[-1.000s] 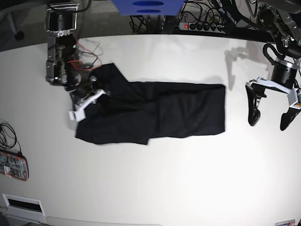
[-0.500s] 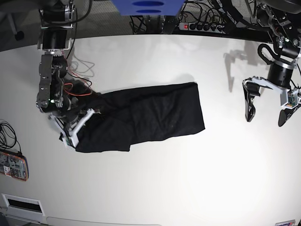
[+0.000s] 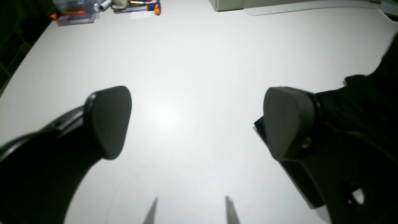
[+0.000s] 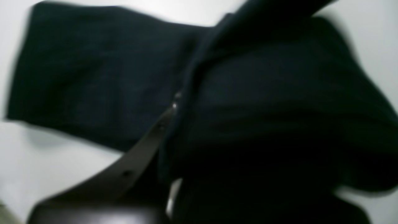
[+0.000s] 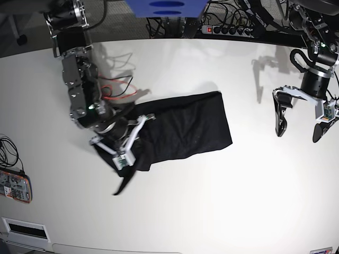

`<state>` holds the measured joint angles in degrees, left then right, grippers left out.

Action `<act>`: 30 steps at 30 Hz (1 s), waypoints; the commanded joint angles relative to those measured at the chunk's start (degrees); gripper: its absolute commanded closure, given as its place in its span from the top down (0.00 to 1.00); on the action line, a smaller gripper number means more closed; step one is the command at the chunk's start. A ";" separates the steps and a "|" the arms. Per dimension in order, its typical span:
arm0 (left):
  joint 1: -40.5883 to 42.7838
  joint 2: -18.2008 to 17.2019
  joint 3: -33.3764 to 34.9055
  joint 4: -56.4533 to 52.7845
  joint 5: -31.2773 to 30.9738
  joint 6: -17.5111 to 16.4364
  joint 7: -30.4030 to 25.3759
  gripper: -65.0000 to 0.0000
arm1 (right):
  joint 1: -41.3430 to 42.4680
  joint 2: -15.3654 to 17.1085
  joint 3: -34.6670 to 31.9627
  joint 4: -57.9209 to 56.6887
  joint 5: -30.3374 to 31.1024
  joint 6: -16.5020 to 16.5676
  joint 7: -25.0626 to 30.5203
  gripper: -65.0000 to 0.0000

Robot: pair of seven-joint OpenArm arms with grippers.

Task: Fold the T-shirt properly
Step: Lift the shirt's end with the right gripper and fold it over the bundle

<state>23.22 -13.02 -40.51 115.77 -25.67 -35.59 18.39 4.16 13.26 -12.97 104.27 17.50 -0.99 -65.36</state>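
A plain black short-sleeved T-shirt of soft thin fabric [image 5: 185, 127] lies partly folded on the wide white table [image 5: 212, 201], a little left of centre in the base view, its far end flat and its near end bunched and lifted. The right gripper [image 5: 123, 148], a white-framed claw on a dark jointed arm, is clenched on that bunched end of the T-shirt, and a dark point of cloth hangs below it toward the table's front edge. From the right wrist view the fabric fills nearly everything (blurred, so no label or seam can be made out), draped over one dark finger [image 4: 136, 161]. The left gripper [image 5: 300, 123] hangs over bare table at the base view's right side, well apart from the garment, its jaws released and spread wide with nothing between them; its rounded black pads [image 3: 110, 119] show this plainly in the left wrist view.
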 commanded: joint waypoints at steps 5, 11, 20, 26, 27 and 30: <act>-0.15 -0.57 -0.24 0.94 -1.10 0.12 -1.73 1.00 | 1.59 0.33 -9.23 0.48 -0.05 -6.79 0.79 0.00; -0.06 -0.48 -0.24 0.94 -1.10 0.12 -1.73 1.00 | 4.85 0.24 -17.84 -0.22 -0.05 -13.55 0.79 0.00; -0.06 -0.48 3.46 0.94 -1.10 0.12 -1.73 1.00 | 10.47 -0.73 -30.85 -6.11 -6.02 -20.50 0.79 0.00; -0.06 -0.48 3.46 0.94 -1.01 0.12 -1.73 1.00 | 7.66 -9.08 -36.39 -6.73 -29.50 -21.03 0.79 0.10; -0.06 -0.48 3.46 0.94 -1.01 0.12 -1.73 1.00 | 6.43 -9.96 -37.53 -6.64 -33.10 -21.03 0.79 0.19; -0.06 -0.48 3.46 0.94 -1.01 0.12 -1.73 1.00 | 4.50 -11.89 -42.02 -6.91 -44.88 -21.03 0.79 0.44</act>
<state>23.35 -12.88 -36.82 115.77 -25.65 -35.75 18.28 7.51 2.00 -55.44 96.55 -26.33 -21.58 -65.82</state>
